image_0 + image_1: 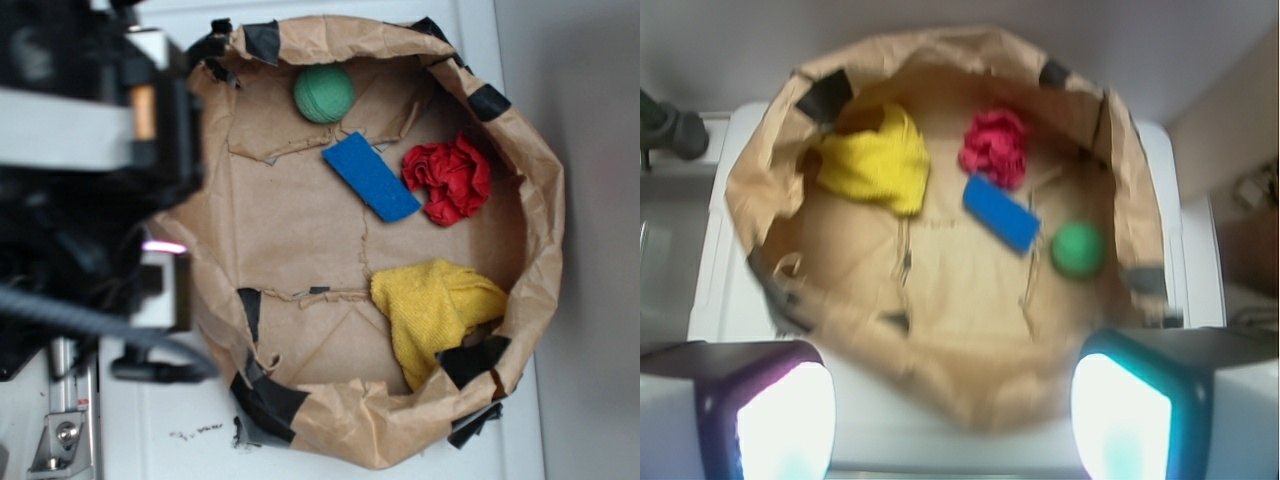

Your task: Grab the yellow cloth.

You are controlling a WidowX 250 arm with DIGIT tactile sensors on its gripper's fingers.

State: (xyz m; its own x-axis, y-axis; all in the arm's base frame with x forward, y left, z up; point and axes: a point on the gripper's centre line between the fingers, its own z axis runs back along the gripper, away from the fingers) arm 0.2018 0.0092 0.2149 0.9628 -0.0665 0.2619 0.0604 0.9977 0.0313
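Left of the exterior view, filled by the dark, blurred bulk of the arm, outside the crumpled brown paper basin [540, 200] and well apart from everything in it. Inside, going rightward: green ball [324, 93] near the far rim, blue block [370, 176] lying flat at mid-floor, red cloth [449, 179] bunched just beside it, and lower right the yellow cloth [436, 312], heaped against the paper wall with one corner under a strip of black tape [472, 358]. Nothing gripped so far (judging by the layout, the reach has not begun): travel over the rim, descent onto the towel and closing all left to do. In the wrist view, gripper [952, 420] poised short of the basin with two glowing fingertips [785, 420] at the bottom corners, jaws spread wide, nothing between them. Same objects mirrored there, left to right: yellow cloth [876, 160] upper left, red cloth [996, 146], blue block [1001, 212], green ball [1078, 249]. Finger spacing readable only from the wrist camera; the tape over the towel's corner and the arm's position beside the basin readable only from the exterior one.
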